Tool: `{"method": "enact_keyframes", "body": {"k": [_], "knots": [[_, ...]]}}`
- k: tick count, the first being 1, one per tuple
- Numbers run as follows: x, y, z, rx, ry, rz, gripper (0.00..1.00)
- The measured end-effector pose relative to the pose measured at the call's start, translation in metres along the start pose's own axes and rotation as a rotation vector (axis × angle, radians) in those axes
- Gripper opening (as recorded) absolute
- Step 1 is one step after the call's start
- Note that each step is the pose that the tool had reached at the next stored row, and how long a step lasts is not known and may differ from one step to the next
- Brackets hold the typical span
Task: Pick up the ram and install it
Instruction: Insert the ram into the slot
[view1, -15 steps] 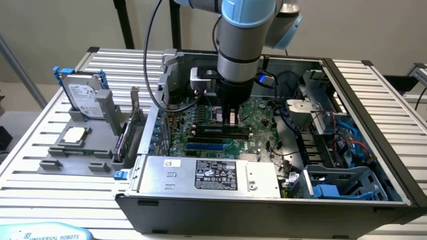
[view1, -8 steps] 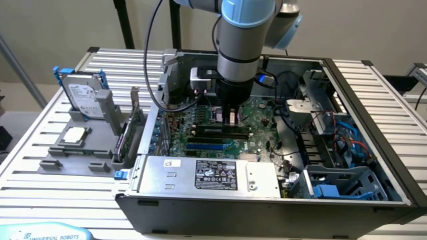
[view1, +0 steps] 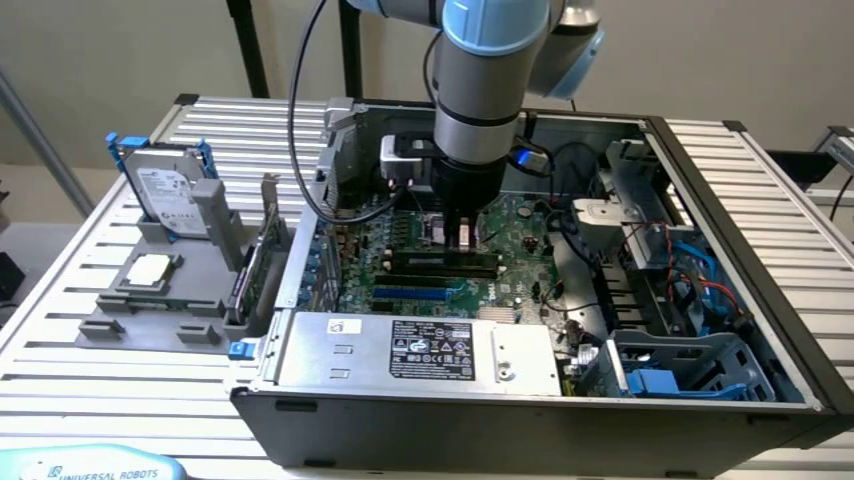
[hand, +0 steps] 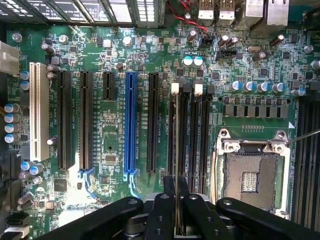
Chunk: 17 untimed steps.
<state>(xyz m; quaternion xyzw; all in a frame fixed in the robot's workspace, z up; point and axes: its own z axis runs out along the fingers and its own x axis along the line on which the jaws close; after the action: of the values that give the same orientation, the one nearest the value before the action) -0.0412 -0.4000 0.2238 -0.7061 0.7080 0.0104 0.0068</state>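
My gripper (hand: 176, 189) reaches down into the open computer case (view1: 747, 250), just above the green motherboard (hand: 112, 142). Its black fingers (hand: 161, 210) are shut on the ram (hand: 176, 150), which appears here edge-on as a thin dark strip. The strip runs along one of the black memory slots, the one with a white latch (hand: 174, 89) at its end; I cannot tell whether the ram touches the slot. In the exterior view the gripper (view1: 461, 238) hangs low over the board's middle, above the long black slots (view1: 441, 263).
A CPU socket (hand: 252, 175) lies beside the memory slots, and a blue slot (hand: 131, 120) and black expansion slots lie on the other side. The power supply (view1: 427, 350) fills the case's near side. Outside on the exterior view's left stand a hard drive (view1: 167, 190) and an upright green card (view1: 260, 260).
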Motion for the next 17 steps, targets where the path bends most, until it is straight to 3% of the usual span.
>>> {"method": "enact_keyframes", "body": {"k": [8, 17], "knots": [[0.0, 0.0005, 0.0006, 0.0001, 0.0066, 0.002, 0.14], [0.0001, 0.0005, 0.0042, 0.0001, 0.0094, 0.002, 0.14]]}}
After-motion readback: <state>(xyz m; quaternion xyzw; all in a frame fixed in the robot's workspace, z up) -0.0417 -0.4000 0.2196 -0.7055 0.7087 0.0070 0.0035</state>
